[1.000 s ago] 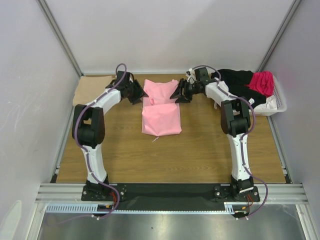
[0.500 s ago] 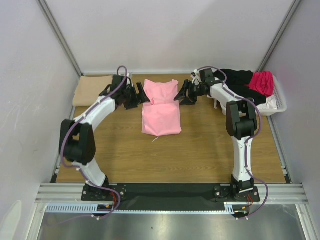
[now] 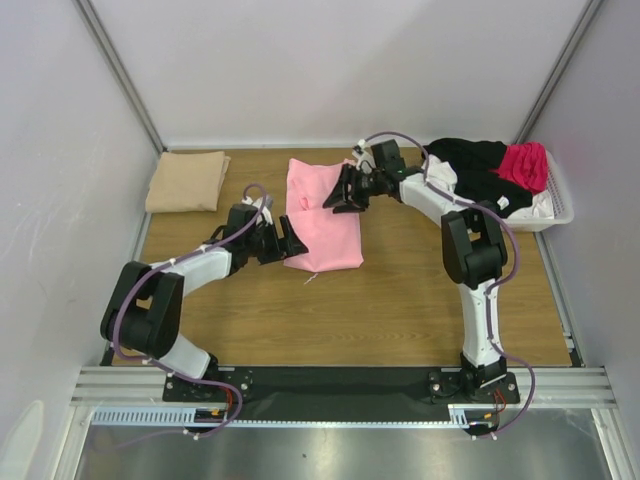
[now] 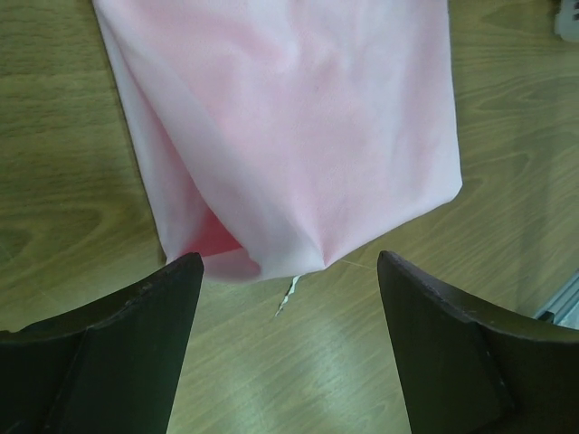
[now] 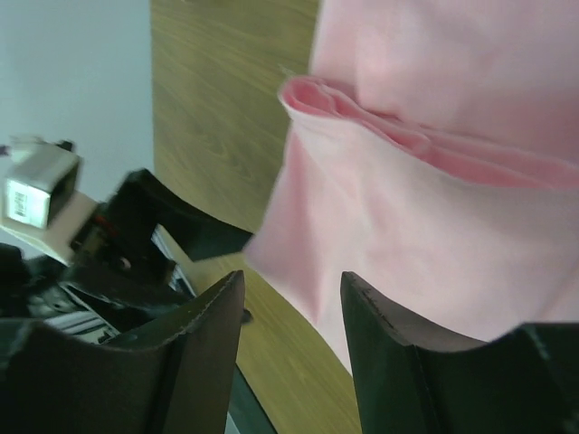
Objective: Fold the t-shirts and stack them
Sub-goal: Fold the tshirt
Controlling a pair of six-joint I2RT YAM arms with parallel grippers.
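Left arm (image 3: 190, 268) lies low, elbow bent, reaching to the near-left corner of the pink shirt (image 3: 325, 225). Left jaws are wide open, straddling that corner, and grip nothing. Right arm (image 3: 470, 240) stretches leftward over the shirt's far-right part. Right jaws are parted, empty, just above the cloth. Pink shirt lies partly folded mid-worktop (image 3: 400, 300). 1 tan shirt (image 3: 187, 181) is folded far left. Black shirt (image 3: 470, 160) and magenta shirt (image 3: 525, 163) sit in the basket (image 3: 560, 212) far right. White walls on 3 sides.

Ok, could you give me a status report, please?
Left gripper open at pink shirt near corner. Right gripper open over its far half. Nothing in the way.
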